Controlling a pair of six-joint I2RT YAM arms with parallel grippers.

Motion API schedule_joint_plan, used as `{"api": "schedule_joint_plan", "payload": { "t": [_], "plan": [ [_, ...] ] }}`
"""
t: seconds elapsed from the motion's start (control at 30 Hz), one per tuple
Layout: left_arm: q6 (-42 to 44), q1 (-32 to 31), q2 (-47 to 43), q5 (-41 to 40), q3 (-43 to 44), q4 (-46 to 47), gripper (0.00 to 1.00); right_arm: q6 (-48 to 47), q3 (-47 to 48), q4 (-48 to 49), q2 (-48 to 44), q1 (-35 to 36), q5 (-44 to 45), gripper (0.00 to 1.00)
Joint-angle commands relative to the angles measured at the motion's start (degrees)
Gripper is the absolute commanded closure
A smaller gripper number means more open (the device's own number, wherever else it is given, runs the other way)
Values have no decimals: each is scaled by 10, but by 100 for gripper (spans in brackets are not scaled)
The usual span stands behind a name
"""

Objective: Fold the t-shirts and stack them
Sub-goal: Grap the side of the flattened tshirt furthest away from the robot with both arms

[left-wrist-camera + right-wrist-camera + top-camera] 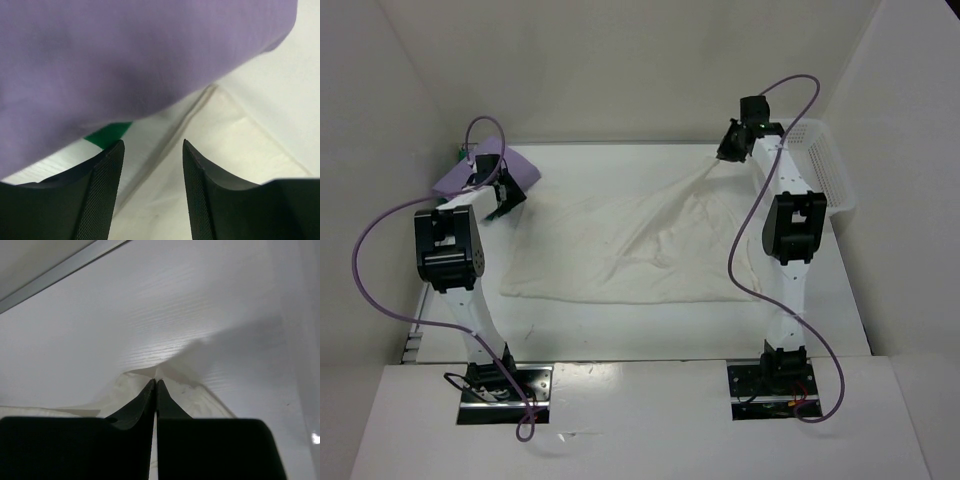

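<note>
The right tool (156, 384) sat nearest its wrist camera, jaws pressed together on an edge of the cream shirt (200, 396). The cloth rose in a peak to the fingertips. Seen from above, that edge was drawn toward the far right of the tabletop (610, 165). The rest of the shirt lay spread and creased across the middle, between the two arms.

The left tool (152, 146) stood with its jaws moderately apart and nothing between them. It was at the far left, just beside the purple shirt (125, 60), which lay in the far left corner. A patch of the green shirt (107, 134) showed beneath the purple one; the rest was hidden.

Handling: the cream shirt was judged light, limp and not fragile. It would sag and wrinkle wherever unsupported, and a single pinch point would let it twist. The best holds appeared to be hem and shoulder corners, one tool per corner, with the cloth kept taut.

Obstructions: the basket (825, 170) stood just beside the right arm at the right edge. The purple shirt lay near the cream shirt's far left corner and could be snagged by a sweep of the left tool.
</note>
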Motion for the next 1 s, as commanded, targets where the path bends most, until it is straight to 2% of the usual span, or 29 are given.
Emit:
{"api": "schedule_joint_plan", "payload": {
  "t": [0.0,0.37,0.63,0.7,0.8,0.9,0.97],
  "plan": [
    [3,-4,-20,-2,5,40,42,-11,-19,55,-35,-14,-3,96],
    [9,-39,47,42,74,61,39,-11,-2,55,2,-14,-25,96],
    [37,-64,142,31,204,33,39,-11,4,55,8,-3,-25,96],
    [37,-64,153,26,225,18,45,-11,-3,55,1,-3,-25,95],
    [42,-70,160,13,226,12,51,-11,-9,55,-4,-3,-25,95],
    [42,-70,160,-5,217,12,51,-11,-9,60,-4,-3,-25,95],
    [42,-70,154,-12,205,17,46,-11,-14,60,-4,-3,-25,95]
  ]
}}
